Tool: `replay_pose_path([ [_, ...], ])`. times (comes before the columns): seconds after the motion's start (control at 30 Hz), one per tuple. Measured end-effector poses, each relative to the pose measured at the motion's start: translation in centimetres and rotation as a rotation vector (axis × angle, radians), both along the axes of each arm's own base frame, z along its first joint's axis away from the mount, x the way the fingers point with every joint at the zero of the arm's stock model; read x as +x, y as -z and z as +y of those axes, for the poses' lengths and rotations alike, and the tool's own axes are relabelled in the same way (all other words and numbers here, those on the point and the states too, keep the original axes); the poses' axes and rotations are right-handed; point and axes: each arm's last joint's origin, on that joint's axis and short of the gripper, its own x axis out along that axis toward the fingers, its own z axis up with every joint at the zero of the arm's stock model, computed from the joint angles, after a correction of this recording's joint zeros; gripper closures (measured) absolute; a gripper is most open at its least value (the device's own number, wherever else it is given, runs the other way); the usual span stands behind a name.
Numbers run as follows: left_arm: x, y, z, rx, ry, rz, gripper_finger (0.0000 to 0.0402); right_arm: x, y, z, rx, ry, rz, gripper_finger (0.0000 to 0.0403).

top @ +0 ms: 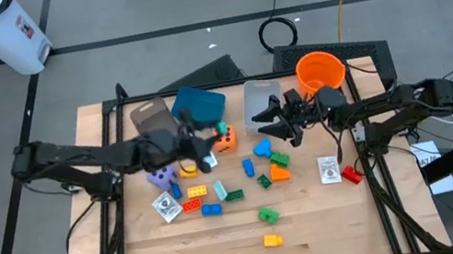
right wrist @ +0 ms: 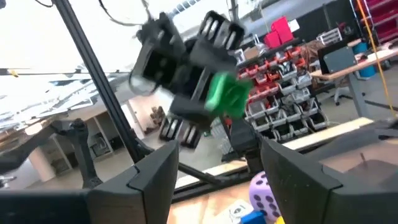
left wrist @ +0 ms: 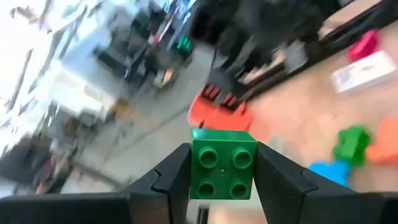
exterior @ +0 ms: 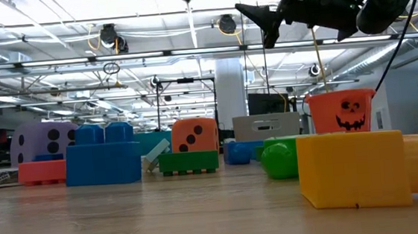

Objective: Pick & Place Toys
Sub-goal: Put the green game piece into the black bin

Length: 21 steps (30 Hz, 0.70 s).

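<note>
A robotics lab or workshop: exposed ceiling trusses [exterior: 152,58] with hanging lights, racks of red parts bins [right wrist: 283,74], cables [top: 284,28] across a taped floor.

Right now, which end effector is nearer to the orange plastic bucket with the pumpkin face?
The right end effector is nearer: it hangs open just beside the orange plastic bucket. The left end effector, holding a green plastic brick, is farther, across the table by the orange spotted die.

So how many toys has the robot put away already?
None that these pictures show. The left gripper holds a green brick up in the air, and the right gripper is open and empty. Most toys are left on the table, like the orange die and the yellow brick.
</note>
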Motion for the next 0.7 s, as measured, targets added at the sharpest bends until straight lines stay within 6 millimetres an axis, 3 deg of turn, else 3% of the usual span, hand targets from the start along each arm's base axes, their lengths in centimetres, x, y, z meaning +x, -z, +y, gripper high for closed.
replay_pose_path([
  [0.2,-3.5,-0.4,3.4,-0.119,-0.202,0.086,0.0231,0.2,0.7,0.0,0.002,0.002,0.075,0.0184],
  [0.33,-4.7,-0.3,6.2,-0.19,-0.275,0.103,0.0243,0.3,1.3,0.0,0.023,0.001,0.138,0.0186],
  [0.53,-5.0,0.5,10.7,-0.289,-0.26,0.118,0.0242,0.6,2.4,0.7,0.015,-0.022,0.24,0.0188],
  [0.7,-4.7,2.7,14.5,-0.315,-0.338,0.199,0.0237,0.9,3.3,2.5,-0.079,0.009,0.322,0.0193],
])
